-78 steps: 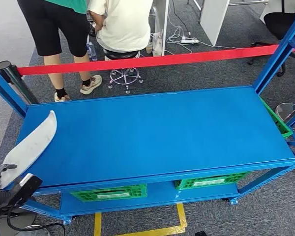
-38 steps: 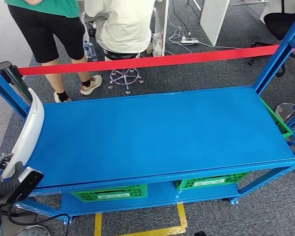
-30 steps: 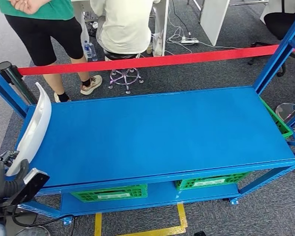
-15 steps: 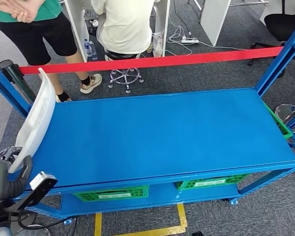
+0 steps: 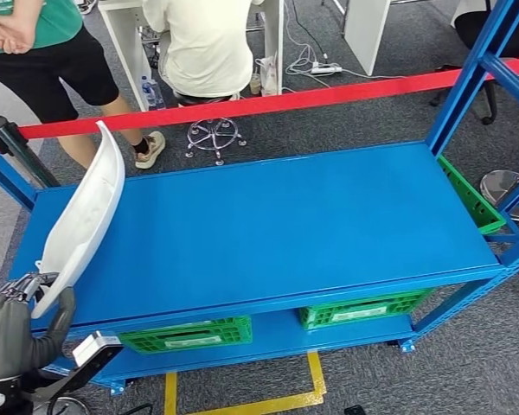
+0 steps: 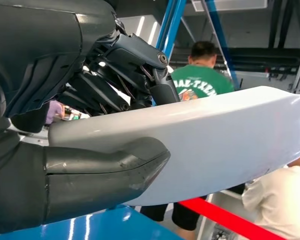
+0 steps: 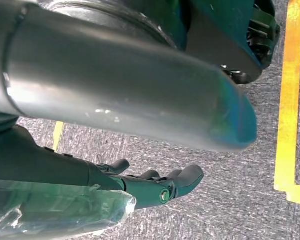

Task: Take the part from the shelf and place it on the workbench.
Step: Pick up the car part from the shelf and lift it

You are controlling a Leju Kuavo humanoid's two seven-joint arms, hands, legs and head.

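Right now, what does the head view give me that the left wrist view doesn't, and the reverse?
Head view alone: the whole blue shelf top, the green crates beneath it, and the white part raised over the shelf's left end. Left wrist view alone: the thumb under the part and the fingers over it. Both show the left hand holding the part, with the red barrier tape behind.

- Blue metal surface [image 5: 290, 225]: a wide, flat top on blue uprights.
- Lower shelf [image 5: 277, 337] beneath it carries two green crates [image 5: 189, 334], side by side.
- Grey carpet floor [image 5: 465, 372] with yellow tape lines [image 5: 270, 405].

Curved white part [image 5: 84, 220], tilted above shelf [image 5: 277, 225]
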